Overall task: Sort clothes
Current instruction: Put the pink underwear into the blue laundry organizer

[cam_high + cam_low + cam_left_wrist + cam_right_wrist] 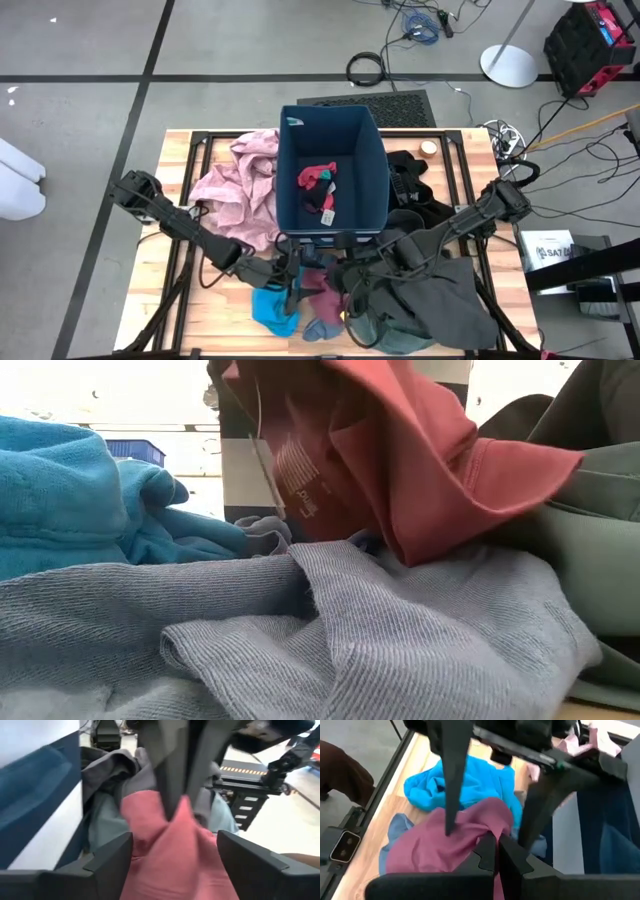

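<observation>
A red garment (170,855) is bunched up above the heap at the table's near edge. My right gripper (495,845) is shut on it, coming in from the right (338,280). My left gripper (175,845) is open, one finger on either side of the same red cloth. Under and beside it lie a bright-blue piece (270,308), a grey-blue piece (380,640), a grey-green garment (400,322) and a dark grey one (445,290). A dusty-pink garment (240,185) lies on the table to the left of the navy bin (333,205). My right gripper pinches a bunched fold of the red garment (482,827) between its two shut fingers, slanting down from the table's right side. The cloth hangs slack below the fingers (172,780), and its lower end rests on the grey-blue piece (410,550). My left gripper's open fingers (112,855) flank the red cloth; whether they touch it, I cannot tell.
The navy bin stands just beyond both grippers and holds small red and black pieces (320,185). Black garments (410,175) lie to its right. The table's black frame rails (185,290) run under the arms, and its near edge is close to the heap.
</observation>
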